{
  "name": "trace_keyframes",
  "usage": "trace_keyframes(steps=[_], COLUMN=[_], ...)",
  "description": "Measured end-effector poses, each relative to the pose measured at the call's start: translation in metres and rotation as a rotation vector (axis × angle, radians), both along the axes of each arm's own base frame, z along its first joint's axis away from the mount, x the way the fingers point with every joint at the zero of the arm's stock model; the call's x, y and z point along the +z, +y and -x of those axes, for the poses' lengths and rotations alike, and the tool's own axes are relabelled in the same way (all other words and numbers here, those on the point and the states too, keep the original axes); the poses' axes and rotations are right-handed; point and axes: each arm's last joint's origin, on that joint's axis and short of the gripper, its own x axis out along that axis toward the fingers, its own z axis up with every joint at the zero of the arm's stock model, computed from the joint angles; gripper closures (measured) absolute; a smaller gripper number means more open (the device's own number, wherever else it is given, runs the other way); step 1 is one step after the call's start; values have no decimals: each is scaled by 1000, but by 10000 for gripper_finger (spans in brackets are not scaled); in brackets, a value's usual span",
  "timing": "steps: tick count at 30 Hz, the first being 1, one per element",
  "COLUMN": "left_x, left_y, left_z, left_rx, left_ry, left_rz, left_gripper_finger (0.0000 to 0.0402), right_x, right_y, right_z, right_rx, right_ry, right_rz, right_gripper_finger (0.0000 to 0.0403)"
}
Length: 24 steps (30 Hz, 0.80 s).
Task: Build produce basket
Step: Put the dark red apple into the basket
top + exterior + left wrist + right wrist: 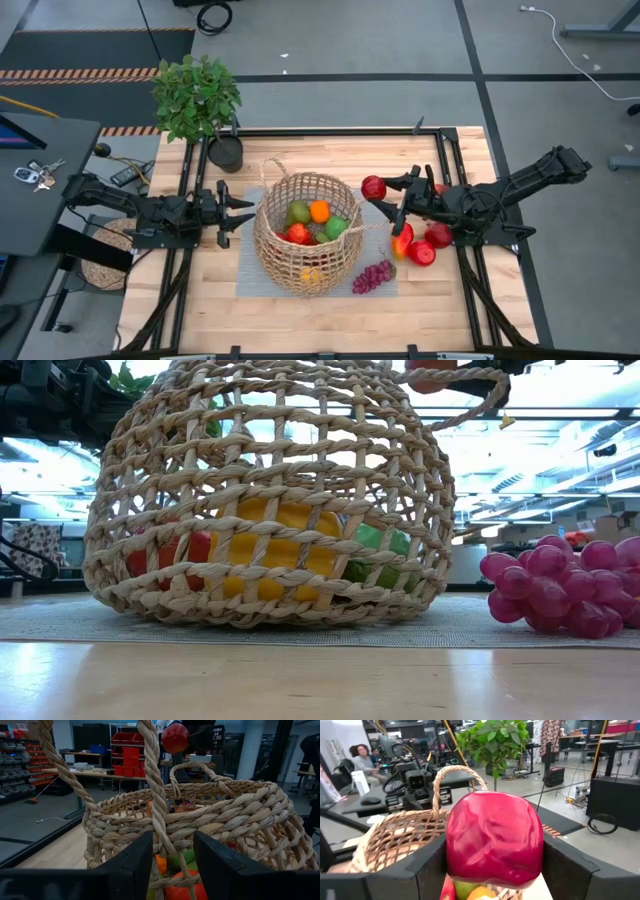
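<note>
The tan wicker basket point(305, 240) stands on a grey mat point(248, 275) at the table's middle, with green, orange, red and yellow produce inside. My right gripper point(385, 190) is shut on a red apple point(373, 187), raised just right of the basket's rim. More red produce point(430, 243) and a purple grape bunch point(372, 276) lie on the table to the right of the basket. My left gripper point(240, 212) is open at the basket's left side. Its fingers point(132, 867) stand on either side of a basket handle point(159, 820). My right gripper pinches the red apple's two opposite sides point(455, 850) between its two fingers point(422, 867). The fingers come about level from the table's right. The apple is lifted clear of the table, higher than the basket's rim point(220, 790).
A leafy potted plant in a black pot point(225, 150) stands at the far left of the table, behind the left gripper. Black frame rails point(445, 160) run along the table's sides. The near wooden strip point(300, 320) in front of the mat is bare. A person point(362, 760) sits beyond the table.
</note>
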Motion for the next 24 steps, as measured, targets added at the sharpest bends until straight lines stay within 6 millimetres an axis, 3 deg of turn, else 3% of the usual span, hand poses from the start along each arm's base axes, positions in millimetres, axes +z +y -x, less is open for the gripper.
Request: trace_keyframes(steps=[5,14,24], left_x=[0,0,0], left_y=[0,0,0], left_z=[0,0,0], left_rx=[0,0,0], left_ry=[0,0,0], left_rz=[0,0,0], left_gripper_finger=[249,253,253], right_x=[7,37,58], right_y=[-6,-11,2], right_z=[-11,-27,-59], right_rx=[-39,1,100], right_ry=[-6,64,217], right_rz=[13,17,102], right_gripper_finger=[123,123,123])
